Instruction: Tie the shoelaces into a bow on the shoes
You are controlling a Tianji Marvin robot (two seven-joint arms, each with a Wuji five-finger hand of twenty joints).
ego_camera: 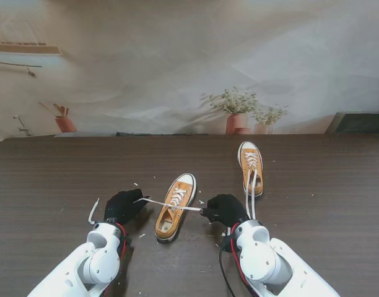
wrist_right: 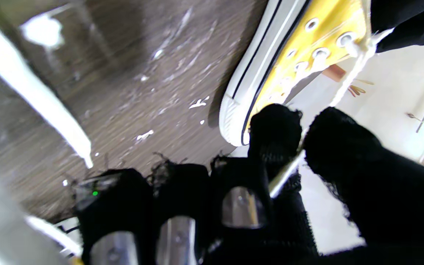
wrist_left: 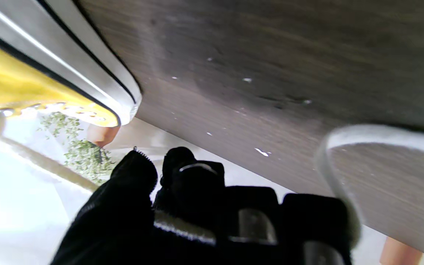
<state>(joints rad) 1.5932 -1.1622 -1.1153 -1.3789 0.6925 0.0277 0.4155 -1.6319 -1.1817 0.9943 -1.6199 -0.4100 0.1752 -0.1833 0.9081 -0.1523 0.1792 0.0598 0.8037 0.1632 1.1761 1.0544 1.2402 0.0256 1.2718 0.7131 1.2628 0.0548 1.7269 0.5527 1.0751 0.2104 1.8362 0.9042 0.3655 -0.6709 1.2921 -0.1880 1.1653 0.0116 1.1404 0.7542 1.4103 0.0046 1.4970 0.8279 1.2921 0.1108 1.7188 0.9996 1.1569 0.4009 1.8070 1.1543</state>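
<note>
Both hands sit nearest me: left hand [ego_camera: 123, 206] pinching one lace [ego_camera: 153, 202] end, right hand [ego_camera: 224, 209] fingers [wrist_right: 274, 136] pinching the other, lace taut across near shoe [ego_camera: 175, 206] between them. Far shoe [ego_camera: 251, 163] lies farther right on desk [ego_camera: 326, 185], laces loose.

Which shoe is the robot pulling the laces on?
The nearer shoe, between the left hand and right hand. The farther shoe sits untouched.
</note>
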